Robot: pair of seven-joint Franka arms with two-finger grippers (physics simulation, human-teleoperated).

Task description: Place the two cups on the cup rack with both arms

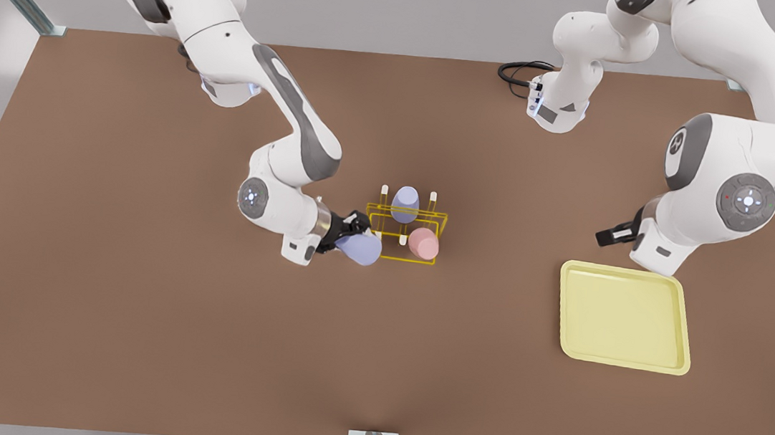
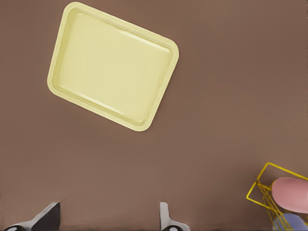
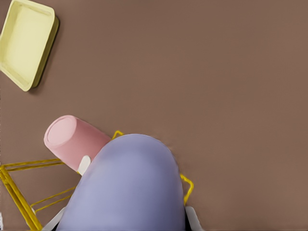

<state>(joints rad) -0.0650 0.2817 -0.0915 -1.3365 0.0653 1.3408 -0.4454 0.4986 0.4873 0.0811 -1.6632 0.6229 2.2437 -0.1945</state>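
At the front view's left of the desk (image 1: 135, 292), right end effector (image 1: 354, 237) clamped on a lavender-blue cup (image 1: 360, 248), tilted far over, long axis aimed roughly toward the cup rack (image 1: 404, 228) just beside it on the right. Already on the rack: a second lavender-blue cup (image 1: 405, 203) at the back, a pink cup (image 1: 423, 243) at the front corner. Between held cup and pink cup, a bare white-tipped peg (image 1: 403, 239), but the front-left peg, nearer the held cup, is probably the target, calling for a short shift rightward. Farther right, left end effector (image 1: 609, 235) waiting near the pale-yellow tray (image 1: 563, 308), fingers spread, gripping nothing, well apart from the rack, so clearly the farther arm.
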